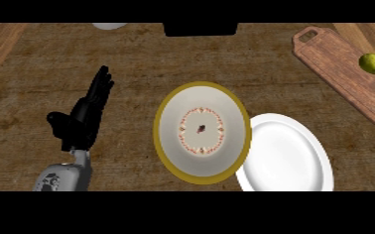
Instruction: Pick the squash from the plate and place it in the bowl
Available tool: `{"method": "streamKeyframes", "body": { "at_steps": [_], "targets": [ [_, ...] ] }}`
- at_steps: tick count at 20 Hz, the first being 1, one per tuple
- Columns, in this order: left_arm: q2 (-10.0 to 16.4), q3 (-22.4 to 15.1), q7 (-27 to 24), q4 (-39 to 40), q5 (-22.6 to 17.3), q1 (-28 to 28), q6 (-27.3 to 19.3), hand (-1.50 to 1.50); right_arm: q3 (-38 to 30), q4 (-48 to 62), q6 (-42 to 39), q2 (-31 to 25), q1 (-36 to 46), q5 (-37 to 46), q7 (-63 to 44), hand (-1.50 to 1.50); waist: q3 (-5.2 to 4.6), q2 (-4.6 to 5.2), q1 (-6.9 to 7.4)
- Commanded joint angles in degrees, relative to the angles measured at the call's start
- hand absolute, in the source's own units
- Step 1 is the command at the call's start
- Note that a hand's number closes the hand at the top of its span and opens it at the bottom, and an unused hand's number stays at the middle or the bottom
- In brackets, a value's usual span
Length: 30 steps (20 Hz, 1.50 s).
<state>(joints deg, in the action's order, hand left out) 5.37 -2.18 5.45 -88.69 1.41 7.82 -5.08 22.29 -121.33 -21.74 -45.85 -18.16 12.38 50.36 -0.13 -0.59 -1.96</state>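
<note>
Left hand [82, 120] fingers straight and relaxed, holding nothing, near yellow-rimmed dish [162, 129], white dish [293, 158] beyond

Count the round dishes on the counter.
2: a gold-rimmed bowl at the centre and a white plate at its lower right, rims meeting in this view. A white object cut off at the top edge may be a third.

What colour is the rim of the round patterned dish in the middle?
Golden yellow. The round patterned dish shows best in the head view.

Black robot hand [82, 114], grey forearm [64, 176]
</note>
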Motion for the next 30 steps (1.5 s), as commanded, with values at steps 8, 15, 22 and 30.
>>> {"method": "streamKeyframes", "body": {
  "at_steps": [8,15,22,30],
  "targets": [
    [-0.5,0.3,-2.1,1.0,0.1,-0.1,0.5,0.0,-28.0,-22.0,-6.3,-11.8,-7.6,-31.5,-12.6,1.5,0.08,0.49,0.85],
    [-2.6,-3.1,-1.4,-0.4,2.7,-0.5,-0.8,0.0,-21.1,-23.3,-0.1,-8.0,4.5,-33.9,-30.6,1.5,0.0,0.73,2.53],
    [-3.3,-3.3,1.1,1.1,2.3,2.2,-0.2,0.0,-11.3,-14.3,6.0,-3.8,27.5,-25.2,-45.3,1.5,0.0,0.96,3.56],
    [-2.3,-1.5,2.0,0.8,1.7,3.6,0.4,0.0,-1.0,4.1,7.3,9.4,46.7,-7.5,-48.9,1.5,0.04,0.87,3.45]
  ]
}}
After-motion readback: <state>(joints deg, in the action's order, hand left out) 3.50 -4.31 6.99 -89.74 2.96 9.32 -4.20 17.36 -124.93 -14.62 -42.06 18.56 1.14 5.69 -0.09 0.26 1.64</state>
